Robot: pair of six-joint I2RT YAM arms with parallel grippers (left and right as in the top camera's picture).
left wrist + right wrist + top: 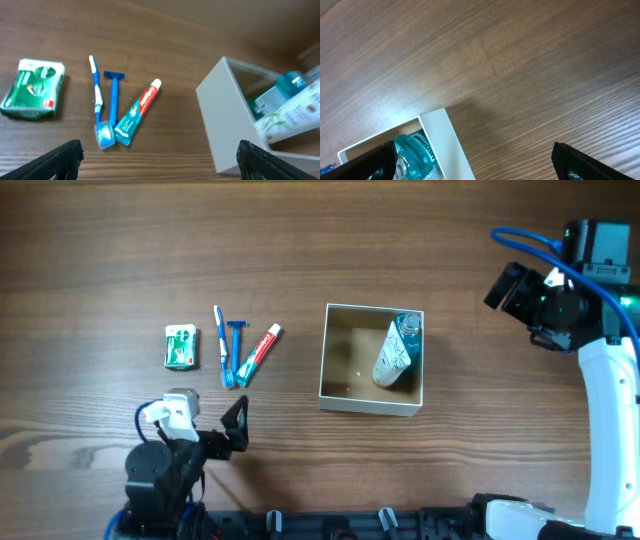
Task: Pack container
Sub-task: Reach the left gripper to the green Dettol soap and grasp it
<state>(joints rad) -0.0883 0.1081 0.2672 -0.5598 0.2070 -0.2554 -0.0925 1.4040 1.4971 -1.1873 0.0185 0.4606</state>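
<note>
The container is a square white-walled box with a tan inside, at the table's middle right. In it lie a teal mouthwash bottle and a white tube. Left of it lie a toothpaste tube, a blue razor, a toothbrush and a green soap box. My left gripper is open and empty near the front edge, below the toiletries. My right gripper is open and empty, raised to the right of the container.
The left wrist view shows the soap box, toothbrush, razor, toothpaste and container wall. The right wrist view shows the container's corner and the mouthwash. Bare wooden table lies around.
</note>
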